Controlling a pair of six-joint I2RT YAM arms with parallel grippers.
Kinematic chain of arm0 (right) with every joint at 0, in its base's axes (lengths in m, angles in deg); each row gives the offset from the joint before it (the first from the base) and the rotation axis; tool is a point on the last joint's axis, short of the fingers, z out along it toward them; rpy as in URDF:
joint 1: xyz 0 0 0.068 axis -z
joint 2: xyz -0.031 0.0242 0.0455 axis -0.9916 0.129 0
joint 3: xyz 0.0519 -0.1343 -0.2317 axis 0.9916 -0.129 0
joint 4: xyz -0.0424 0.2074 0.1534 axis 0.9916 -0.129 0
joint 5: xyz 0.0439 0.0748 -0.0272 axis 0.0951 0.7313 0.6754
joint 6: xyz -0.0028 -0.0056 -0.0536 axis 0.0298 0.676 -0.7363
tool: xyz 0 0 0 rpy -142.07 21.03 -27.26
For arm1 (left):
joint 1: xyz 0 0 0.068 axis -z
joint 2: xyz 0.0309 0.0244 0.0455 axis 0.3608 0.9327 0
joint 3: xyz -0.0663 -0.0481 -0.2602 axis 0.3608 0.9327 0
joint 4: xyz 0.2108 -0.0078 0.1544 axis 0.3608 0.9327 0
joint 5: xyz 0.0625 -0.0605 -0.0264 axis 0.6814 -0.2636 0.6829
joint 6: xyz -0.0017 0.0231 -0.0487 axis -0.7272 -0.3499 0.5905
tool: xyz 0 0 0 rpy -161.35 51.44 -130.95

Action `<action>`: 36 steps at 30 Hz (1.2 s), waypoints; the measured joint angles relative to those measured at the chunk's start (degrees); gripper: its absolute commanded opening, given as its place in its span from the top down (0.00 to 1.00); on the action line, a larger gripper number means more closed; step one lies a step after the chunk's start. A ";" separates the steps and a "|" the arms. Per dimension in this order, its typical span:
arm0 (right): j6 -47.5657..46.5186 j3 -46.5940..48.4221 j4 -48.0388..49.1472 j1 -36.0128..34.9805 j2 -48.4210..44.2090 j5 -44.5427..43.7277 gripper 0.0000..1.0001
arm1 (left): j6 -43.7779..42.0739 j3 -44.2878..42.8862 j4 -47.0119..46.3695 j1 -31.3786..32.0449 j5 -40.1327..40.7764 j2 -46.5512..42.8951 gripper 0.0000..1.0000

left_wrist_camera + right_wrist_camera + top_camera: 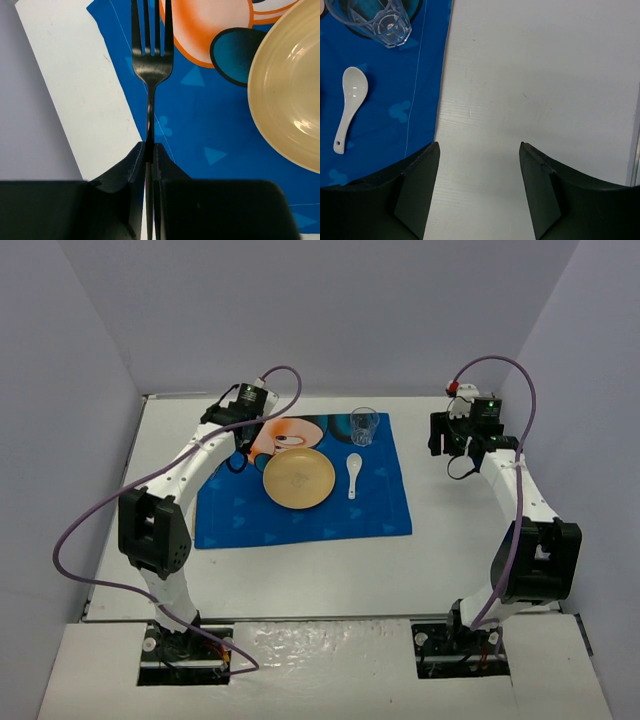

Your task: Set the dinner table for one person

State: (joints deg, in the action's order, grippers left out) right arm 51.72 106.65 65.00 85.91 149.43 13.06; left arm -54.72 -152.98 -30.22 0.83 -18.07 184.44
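Observation:
The white dinner table (pixel 300 575) carries a blue cartoon-mouse placemat (pixel 300 520). On the mat sit a yellow plate (pixel 299 479), a white spoon (pixel 354 474) to its right and a clear glass (pixel 364 426) behind the spoon. My left gripper (pixel 150 146) is shut on the handle of a dark metal fork (pixel 151 60). The fork's tines point away over the mat's left edge, left of the plate (pixel 290 95). My right gripper (pixel 480 145) is open and empty over bare table (pixel 535 75), right of the mat; the spoon (pixel 349 102) and glass (pixel 375 20) lie to its left.
Grey walls close in the table on the left, back and right. Both arm bases stand at the near edge. A purple cable loops off each arm. Bare tabletop (pixel 75 75) shows left of the mat.

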 measured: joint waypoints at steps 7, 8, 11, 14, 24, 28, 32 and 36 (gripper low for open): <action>0.16 -1.24 1.01 0.01 -1.45 -0.55 0.36 | 12.70 1.97 3.79 -2.67 -0.40 -0.03 1.00; 0.22 -1.31 1.15 0.01 -1.54 -0.59 0.36 | 14.63 3.32 3.63 -3.11 -0.42 -0.09 1.00; 0.24 -1.52 1.32 0.01 -1.67 -0.99 0.36 | 19.90 7.37 3.90 -3.58 -0.56 -0.11 1.00; 0.23 -1.96 1.39 0.01 -1.82 -1.46 0.36 | 23.86 9.81 4.02 -3.54 -1.16 -0.05 1.00; -0.13 -2.96 1.87 0.03 -2.76 -3.72 0.36 | 31.10 8.90 1.55 -3.30 -6.39 6.29 1.00; -0.29 -3.65 2.15 0.08 -3.30 -4.25 0.36 | 32.40 8.00 0.25 -3.18 -8.41 9.37 1.00; -0.43 -3.76 2.19 0.08 -3.44 -4.52 0.36 | 32.94 6.39 -0.48 -3.02 -9.21 10.53 1.00; -0.52 -3.89 2.22 0.12 -3.44 -4.61 0.36 | 32.94 6.02 -1.31 -2.97 -9.44 10.61 1.00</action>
State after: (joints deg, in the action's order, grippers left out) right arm 51.20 102.77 67.21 86.03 145.99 8.45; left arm -21.78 -146.96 -31.54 -2.14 -27.51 195.05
